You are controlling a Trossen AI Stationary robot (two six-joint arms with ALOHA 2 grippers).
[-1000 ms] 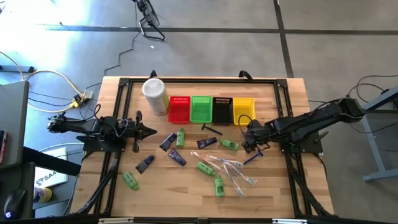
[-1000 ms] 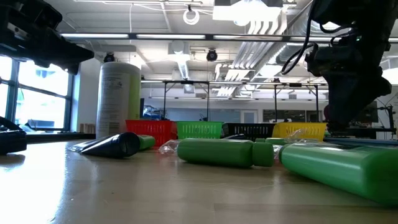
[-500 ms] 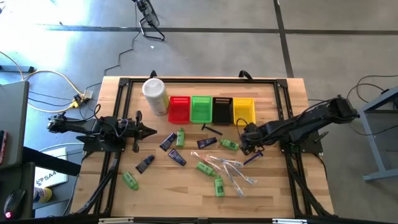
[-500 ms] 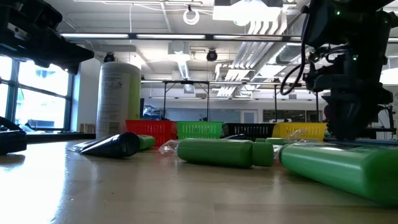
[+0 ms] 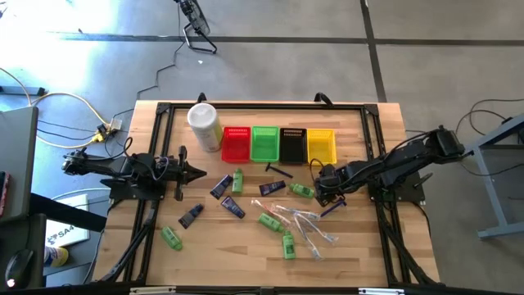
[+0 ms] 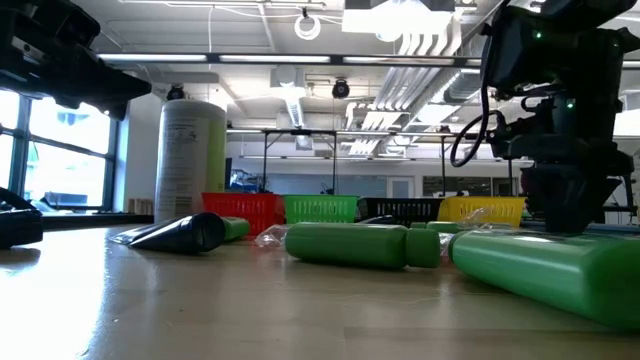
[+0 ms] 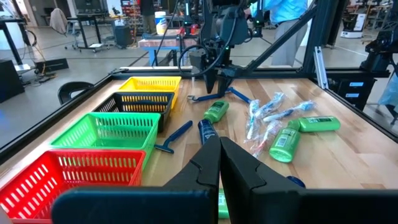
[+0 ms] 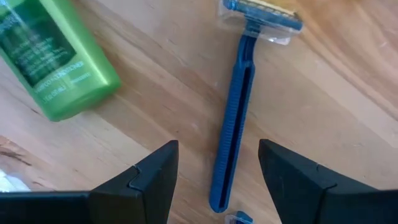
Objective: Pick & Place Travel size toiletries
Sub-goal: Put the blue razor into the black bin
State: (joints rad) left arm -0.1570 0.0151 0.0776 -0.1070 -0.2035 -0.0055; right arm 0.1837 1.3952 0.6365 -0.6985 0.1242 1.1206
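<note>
The travel size toiletries lie loose on the wooden table: green mini bottles (image 5: pixel 301 190), dark tubes (image 5: pixel 232 207), clear wrapped sticks (image 5: pixel 307 225) and razors. My right gripper (image 5: pixel 326 187) points down, open, low over a blue razor (image 8: pixel 235 124). Its two fingers (image 8: pixel 149 177) stand on either side of the razor's handle without touching it. A green bottle (image 8: pixel 46 53) lies flat just beside them. My left gripper (image 5: pixel 201 173) waits shut and level at the table's left side, holding nothing.
Red (image 5: pixel 236 143), green (image 5: pixel 264 143), black (image 5: pixel 292 143) and yellow (image 5: pixel 321 143) baskets stand in a row at the far edge, with a tall white canister (image 5: pixel 204 124) to their left. A dark razor (image 5: pixel 278 170) lies in front of the baskets. Another blue razor (image 5: pixel 333 208) lies near the right gripper.
My right gripper has come down toward the table over the blue razor, shifting slightly toward the table's left edge, and has stayed open. Nothing on the table has moved.
</note>
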